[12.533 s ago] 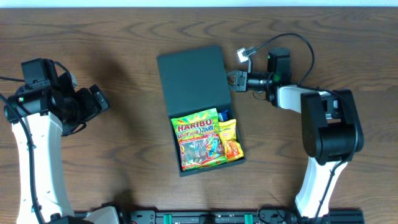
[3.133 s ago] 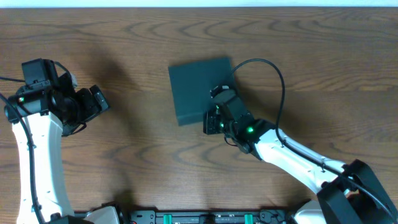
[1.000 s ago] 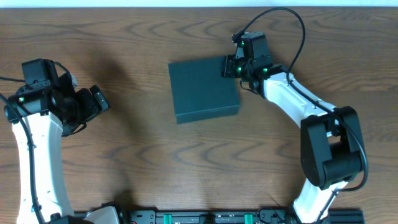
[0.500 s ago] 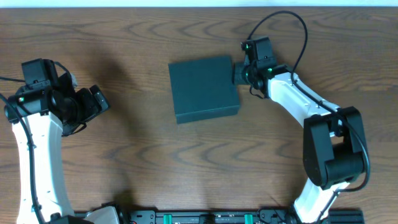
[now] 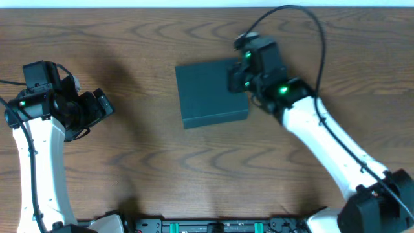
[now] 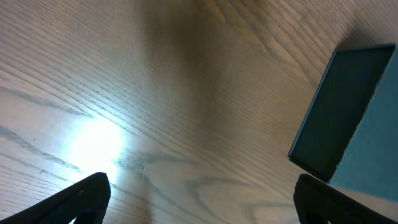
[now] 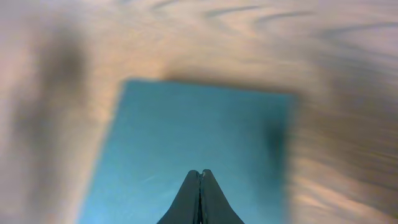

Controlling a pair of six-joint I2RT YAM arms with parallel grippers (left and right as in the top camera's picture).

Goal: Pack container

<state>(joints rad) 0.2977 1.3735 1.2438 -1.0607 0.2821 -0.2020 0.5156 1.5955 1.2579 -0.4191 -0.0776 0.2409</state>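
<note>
My left gripper (image 5: 98,107): at 9 o'clock on the table (image 5: 155,175). My fingers are spread as wide as they go and hold nothing.
What my left wrist sees: bare wood under me, and a corner of the box far over at 3 o'clock.
Gap: my left gripper and the box are well apart.
The container (image 5: 208,94): a dark teal-green square box. It lies flat near the middle of the table, a bit toward 12 o'clock. Its lid is down, so I cannot see inside.
My right gripper (image 7: 200,185): my two fingers are pressed tight together with nothing between them (they look like one dark point).
Where it is: over the container's lid, by the 2 o'clock corner.
Touching or not: my right gripper is well above the lid, not touching it.
My right arm (image 5: 323,139): it reaches in from 5 o'clock up to the box.
Cable (image 5: 312,26): a black loop at 1 o'clock, above my right arm.
</note>
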